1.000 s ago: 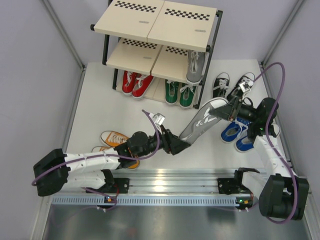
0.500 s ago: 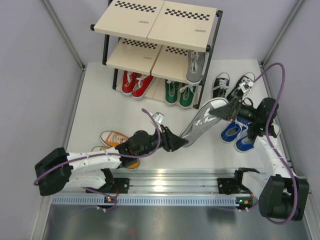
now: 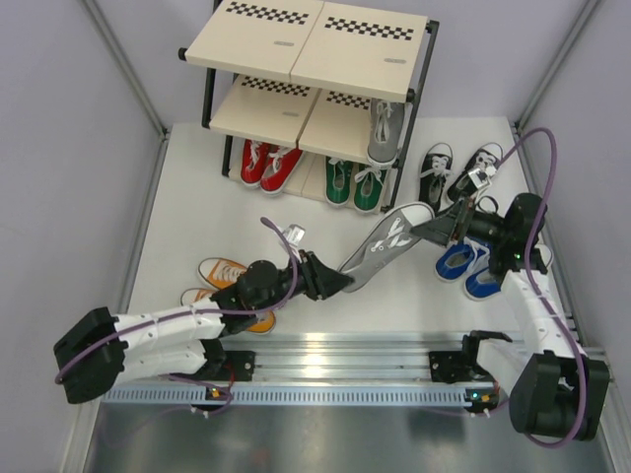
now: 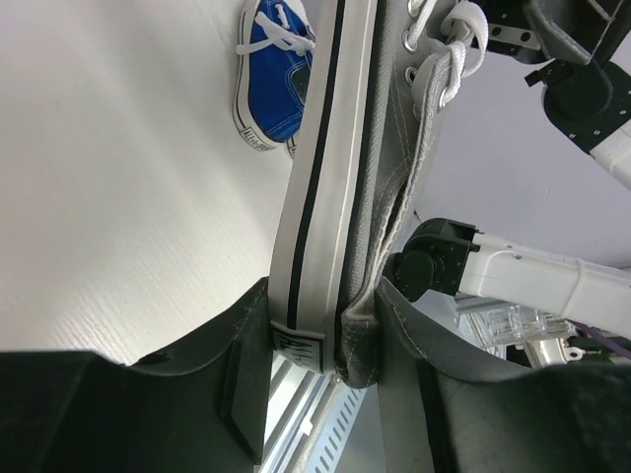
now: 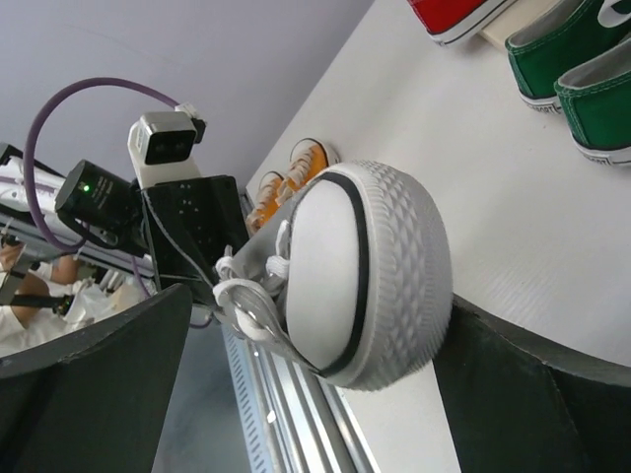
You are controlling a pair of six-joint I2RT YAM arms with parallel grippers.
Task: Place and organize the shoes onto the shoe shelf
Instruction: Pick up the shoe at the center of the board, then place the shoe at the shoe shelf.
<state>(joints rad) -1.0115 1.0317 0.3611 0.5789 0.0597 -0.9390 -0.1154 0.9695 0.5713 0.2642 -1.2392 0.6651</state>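
While the left hand has the grey shoe by the heel only, go slow. The toe is a long lever and could sag or twist in that pinch.

Top view:
- The shoe is at mid-scene and looks clear of the counter, with its heel at 8 o'clock and its toe at 2 o'clock.
- The left hand is clamped on the heel.
- The right hand is at the toe end, spread wide and gripping nothing.
- I'd back the right hand off toward 3 o'clock before the left swings to 12, where the shoe shelf stands.
- The likely slot is the middle tier's right panel, beside the grey mate sitting flat there.
- The red pair and green pair sit at the bottom tier.
- On the counter, the black pair is at 1 o'clock, the blue pair at 3 and the orange pair at 8.

Left wrist:
- The fingers squeeze the sole on one side and the heel collar on the other.
- The shoe has a white sole with a black stripe, grey canvas and loose white laces. The laces could snag on the shelf frame.

Right wrist:
- The ribbed white toe cap sits between the fingers.
- There is an open gap on the 9 o'clock side. Whether it touches on the 3 o'clock side, I can't tell.
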